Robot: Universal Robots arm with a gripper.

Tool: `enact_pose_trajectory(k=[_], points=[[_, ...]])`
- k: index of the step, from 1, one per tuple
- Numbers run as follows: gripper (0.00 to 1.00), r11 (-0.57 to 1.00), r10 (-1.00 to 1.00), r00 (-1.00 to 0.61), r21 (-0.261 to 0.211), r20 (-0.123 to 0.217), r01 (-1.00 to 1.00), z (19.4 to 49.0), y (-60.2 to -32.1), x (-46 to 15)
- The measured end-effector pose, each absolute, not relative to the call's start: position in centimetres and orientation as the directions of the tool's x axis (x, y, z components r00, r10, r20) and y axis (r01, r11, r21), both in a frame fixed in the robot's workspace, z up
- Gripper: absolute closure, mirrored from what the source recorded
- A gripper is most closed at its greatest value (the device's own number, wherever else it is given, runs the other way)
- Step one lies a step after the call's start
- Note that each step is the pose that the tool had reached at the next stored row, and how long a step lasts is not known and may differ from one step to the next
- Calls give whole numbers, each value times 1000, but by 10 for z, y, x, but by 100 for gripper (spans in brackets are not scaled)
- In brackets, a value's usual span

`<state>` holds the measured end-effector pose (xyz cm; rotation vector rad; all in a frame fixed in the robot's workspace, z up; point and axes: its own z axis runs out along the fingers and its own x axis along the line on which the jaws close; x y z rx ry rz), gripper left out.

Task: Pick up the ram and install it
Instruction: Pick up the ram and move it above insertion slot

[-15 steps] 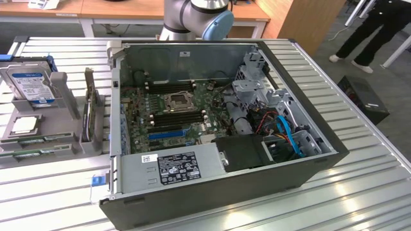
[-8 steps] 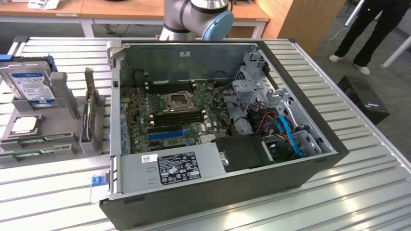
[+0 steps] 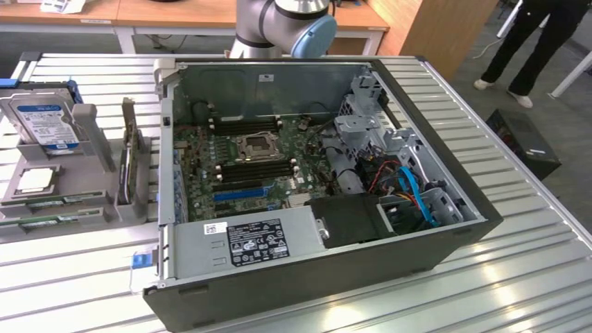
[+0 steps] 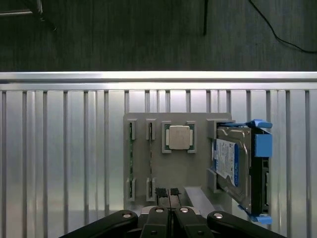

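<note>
Hand: the gripper (image 4: 168,192) has its two dark fingers pressed together with nothing between them. In the wrist view its tips show against the edge of the grey holder (image 4: 198,171), close to the ends of the sticks.
Task piece: the ram (image 4: 131,161) is a thin green stick seated on edge in a slot of the holder, with a second stick of the same kind (image 4: 150,161) in the next slot. In the exterior view the two lie in the lower left of the frame, at the front of the holder, outside the case.
Holder's other parts: a square processor (image 4: 179,137) sits between the sticks and a hard drive (image 4: 230,163), which stands in blue brackets.
Computer case (image 3: 277,291): open on the slatted metal table (image 3: 518,277), filling the middle of the exterior view, just beside the holder.
Motherboard (image 3: 199,184): it carries long black memory slots (image 3: 251,169) on either side of the processor socket (image 3: 255,146), and a blue expansion slot (image 3: 242,192).
Power supply (image 3: 249,239): grey and labelled, at the front of the case.
Arm (image 3: 282,24): top centre, behind the case.
Person (image 3: 536,41): standing, upper right.
</note>
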<state>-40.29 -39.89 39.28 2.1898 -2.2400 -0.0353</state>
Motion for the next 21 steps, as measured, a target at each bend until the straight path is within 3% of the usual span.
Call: enact_pose_trajectory(k=[21], points=[[90, -33, -999, 33, 22, -9, -999, 393, -399, -403]])
